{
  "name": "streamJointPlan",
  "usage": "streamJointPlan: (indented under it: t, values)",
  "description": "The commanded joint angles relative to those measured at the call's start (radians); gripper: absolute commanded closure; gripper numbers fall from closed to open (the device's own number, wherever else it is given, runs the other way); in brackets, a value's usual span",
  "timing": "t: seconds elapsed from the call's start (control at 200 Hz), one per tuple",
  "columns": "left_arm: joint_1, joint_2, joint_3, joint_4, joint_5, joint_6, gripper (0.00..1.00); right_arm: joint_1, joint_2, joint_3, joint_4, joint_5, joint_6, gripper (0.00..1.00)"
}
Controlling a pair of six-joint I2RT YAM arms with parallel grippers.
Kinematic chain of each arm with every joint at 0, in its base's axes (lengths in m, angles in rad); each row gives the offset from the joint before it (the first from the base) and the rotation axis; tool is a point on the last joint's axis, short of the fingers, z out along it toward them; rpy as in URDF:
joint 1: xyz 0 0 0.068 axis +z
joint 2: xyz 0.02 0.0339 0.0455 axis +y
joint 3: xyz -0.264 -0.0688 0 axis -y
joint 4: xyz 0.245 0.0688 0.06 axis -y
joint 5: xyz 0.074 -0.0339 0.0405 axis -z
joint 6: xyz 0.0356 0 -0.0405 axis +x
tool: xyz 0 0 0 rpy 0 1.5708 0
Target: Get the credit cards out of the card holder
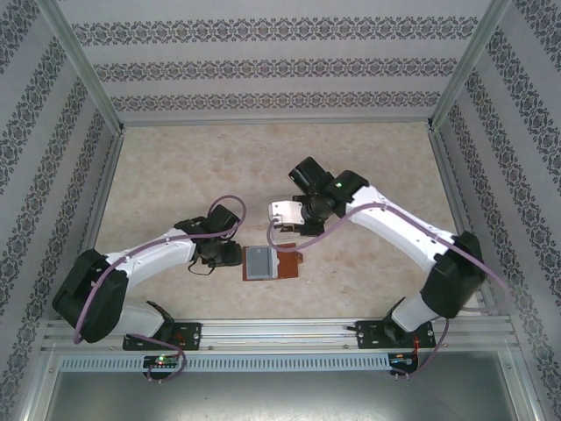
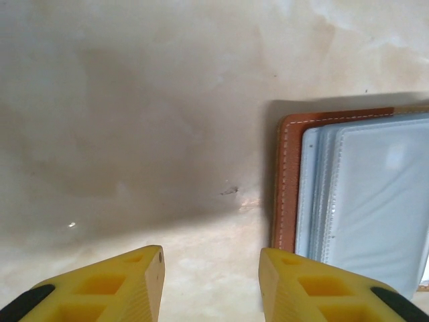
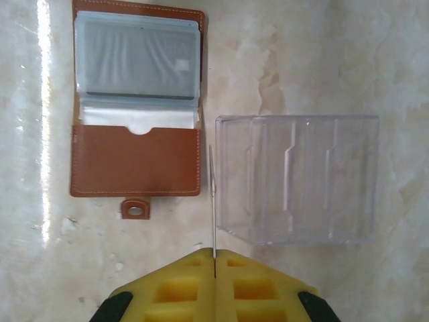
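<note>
The card holder point(image 3: 134, 161), stitched reddish-brown leather with cloudy plastic sleeves point(image 3: 137, 60), lies open near the centre of the marbled table point(image 3: 301, 54). The right gripper point(image 3: 214, 255) is clenched on a thin credit card point(image 3: 212, 201), seen edge-on, beside a ribbed clear tray point(image 3: 298, 178). The left gripper point(image 2: 211, 258) is released and empty, just left of the holder.

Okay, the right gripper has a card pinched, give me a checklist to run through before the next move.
1. Right gripper shut on a credit card, seen edge-on: ok.
2. That card out of the card holder: ok.
3. Card holder lying open on the table: ok.
4. Clear tray beside the holder, apart from it: ok.
5. Left gripper steadying the holder: cannot tell; its jaws are open at the holder's corner.
6. Holder emptied: looks ok, no card shows in a sleeve.
</note>
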State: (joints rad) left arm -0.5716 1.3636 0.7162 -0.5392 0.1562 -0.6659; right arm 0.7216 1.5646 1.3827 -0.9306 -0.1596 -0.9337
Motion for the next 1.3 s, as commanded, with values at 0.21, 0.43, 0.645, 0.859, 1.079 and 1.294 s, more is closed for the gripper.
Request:
streamJointPlan:
  t: [0.21, 0.43, 0.645, 0.859, 1.079, 1.294]
  values:
    - [0.043, -0.054, -0.021, -0.021, 0.008, -0.003, 0.57, -0.021, 0.241, 0.23, -0.118, 0.008, -0.142, 1.0]
    - [0.052, -0.045, -0.021, -0.014, 0.013, 0.0, 0.57, -0.066, 0.388, 0.389, -0.244, -0.04, -0.094, 1.0]
    - [0.065, -0.037, -0.021, -0.01, 0.02, 0.01, 0.58, -0.078, 0.453, 0.42, -0.253, -0.076, -0.072, 1.0]
    - [0.073, -0.035, -0.019, -0.009, 0.024, 0.017, 0.57, -0.082, 0.514, 0.449, -0.223, -0.081, -0.053, 1.0]
    - [0.08, -0.036, -0.015, -0.016, 0.024, 0.023, 0.58, -0.098, 0.56, 0.497, -0.198, -0.077, -0.05, 1.0]
    - [0.082, -0.036, -0.009, -0.021, 0.026, 0.025, 0.58, -0.123, 0.6, 0.58, -0.21, -0.078, -0.068, 1.0]
